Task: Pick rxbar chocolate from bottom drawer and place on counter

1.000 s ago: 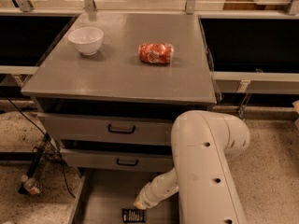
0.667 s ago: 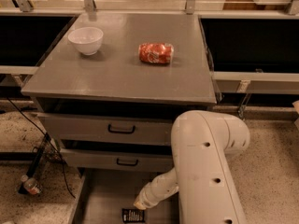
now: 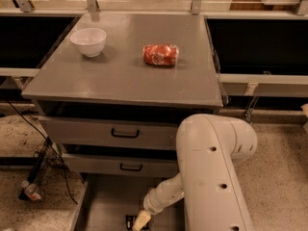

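End effector (image 3: 141, 220) beside rxbar chocolate (image 3: 129, 221) in bottom drawer (image 3: 103, 203); axis unclear.

The counter (image 3: 120, 81) is a flat grey top. It carries a white bowl (image 3: 88, 41), upright at the rear left, and a red can (image 3: 160, 55) on its side near the middle rear. The two are well apart. The bottom drawer (image 3: 108, 203) stands pulled out. The rxbar chocolate (image 3: 130, 222) lies on its floor, with the tool (image 3: 141, 220) just beside it.
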Robot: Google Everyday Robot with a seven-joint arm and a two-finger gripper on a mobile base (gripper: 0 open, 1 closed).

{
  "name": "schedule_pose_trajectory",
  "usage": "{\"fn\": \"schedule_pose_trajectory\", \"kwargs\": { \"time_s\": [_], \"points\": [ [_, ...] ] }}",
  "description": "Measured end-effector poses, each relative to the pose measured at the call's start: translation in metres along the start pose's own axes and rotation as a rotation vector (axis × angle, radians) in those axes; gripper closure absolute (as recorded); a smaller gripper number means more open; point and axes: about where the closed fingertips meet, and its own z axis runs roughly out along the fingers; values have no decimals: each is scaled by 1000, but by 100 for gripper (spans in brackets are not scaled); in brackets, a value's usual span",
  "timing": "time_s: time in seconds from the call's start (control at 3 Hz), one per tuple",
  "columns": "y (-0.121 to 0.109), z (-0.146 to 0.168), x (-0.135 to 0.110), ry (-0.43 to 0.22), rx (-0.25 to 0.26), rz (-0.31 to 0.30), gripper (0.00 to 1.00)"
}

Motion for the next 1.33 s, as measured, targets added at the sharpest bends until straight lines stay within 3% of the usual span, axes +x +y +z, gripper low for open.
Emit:
{"fn": "schedule_pose_trajectory", "kwargs": {
  "time_s": [0.67,1.0,1.33],
  "points": [
    [-1,31,18,-54,-23,23,0],
    [-1,31,19,-56,-24,25,0],
    [-1,31,19,-56,-24,25,20]
  ]
}}
